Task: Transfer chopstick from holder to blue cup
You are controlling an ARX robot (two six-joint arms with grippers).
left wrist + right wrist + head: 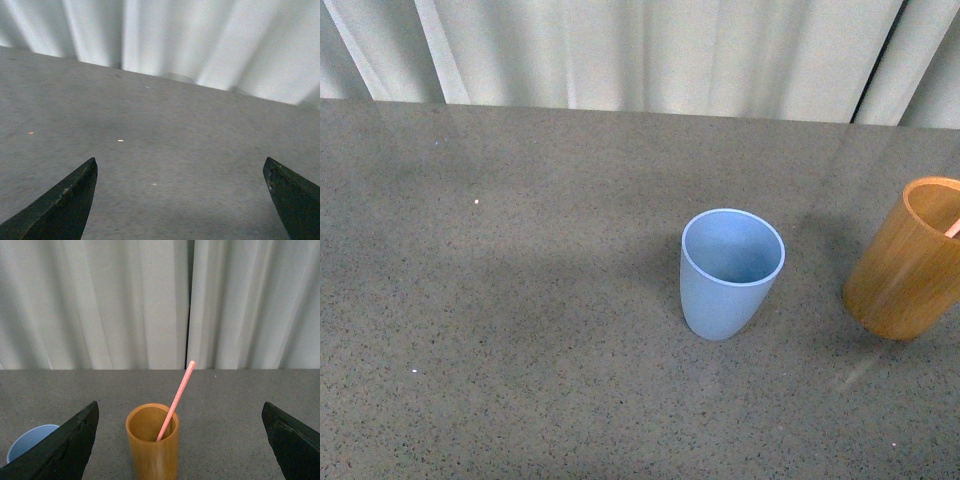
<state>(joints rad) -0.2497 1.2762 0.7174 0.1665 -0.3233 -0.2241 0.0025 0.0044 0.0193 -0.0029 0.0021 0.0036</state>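
The blue cup (730, 272) stands upright and empty at the table's middle; part of it also shows in the right wrist view (30, 440). The orange-brown holder (908, 260) stands at the right edge of the front view and in the right wrist view (152, 442). One pinkish-red chopstick (176, 399) leans in the holder, tip up; only a bit of it shows in the front view (953, 228). My right gripper (180, 412) is open, facing the holder from a short way off, jaws wide on either side. My left gripper (180, 167) is open and empty over bare table.
The grey speckled table (520, 330) runs back to a white curtain (640, 50) with a dark gap (189, 305) between its panels. Neither arm shows in the front view.
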